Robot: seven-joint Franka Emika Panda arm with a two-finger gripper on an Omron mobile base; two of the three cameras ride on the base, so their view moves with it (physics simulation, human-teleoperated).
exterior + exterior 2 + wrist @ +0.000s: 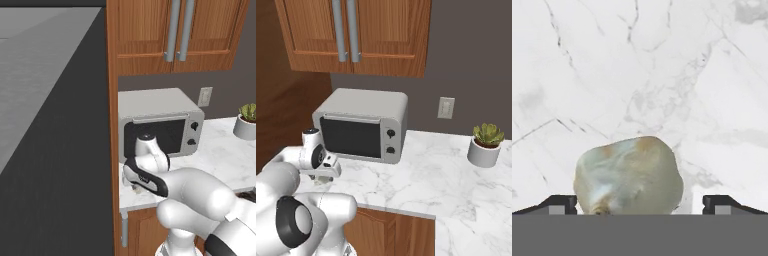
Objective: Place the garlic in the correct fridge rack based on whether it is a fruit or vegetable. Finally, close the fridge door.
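The garlic [628, 177], a lumpy off-white bulb with beige patches, lies on the white marble counter [662, 75]. My gripper [641, 202] points straight down over it with one dark fingertip [562, 202] on each side. It is open: the left tip is almost at the bulb and a gap shows on the right. From the base cameras, the hand [136, 186] [321, 177] is low over the counter's front left corner, in front of the microwave. The fridge door fills the left side of the left base view.
A grey microwave [160, 125] [361, 125] stands just behind the hand. A tall wooden panel [112, 125] bounds the counter on the left. Wooden wall cabinets [356, 35] hang above. A potted succulent [486, 145] sits far right, with open marble between.
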